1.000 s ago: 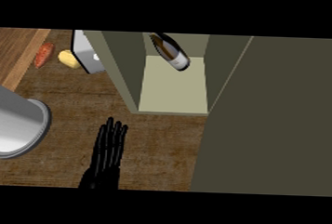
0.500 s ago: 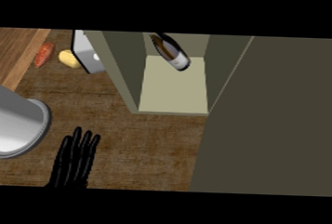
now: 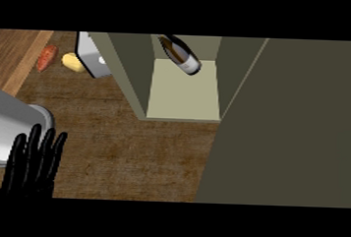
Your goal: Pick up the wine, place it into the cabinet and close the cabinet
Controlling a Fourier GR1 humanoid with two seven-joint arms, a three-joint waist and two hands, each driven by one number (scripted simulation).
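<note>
**Left hand drawn back; wine in cabinet, door open**

Drawn back toward the lower left since a second ago, the left hand (image 3: 33, 161) now sits well away from the cabinet (image 3: 185, 94), down beside the grey cylinder (image 3: 11, 129) at the counter's left edge. A second ago it lay nearer the cabinet's front lip; half a second ago it was partway along this retreat.

- Left hand: fingers straight, close together, pointing up toward the far side of the counter. Holds nothing.
- Right hand: not in the head view at all.
- Wine (image 3: 180, 54): inside the cabinet, toward its back and upper part. Long axis runs slantwise, dark neck end up and left, pale end down and right. Whether it stands or lies on the shelf is hard to judge from this steep angle; probably standing, seen from above.
- Cabinet door (image 3: 287, 124): large dark panel filling the space right of the cabinet opening, swung out toward the viewer. Judged open.
- Left of the cabinet: a white-and-grey object (image 3: 93, 61), a yellow item (image 3: 71, 61) and an orange-red item (image 3: 47, 58) on the counter (image 3: 134, 153).

Judgement: placing looks done; closing remains. The relation that matters: the door lies to the right of the cabinet, and the visible left hand is on the far opposite side, well apart from it. The right hand, though unseen, is on the door's side and is likely the nearer one for the push.
</note>
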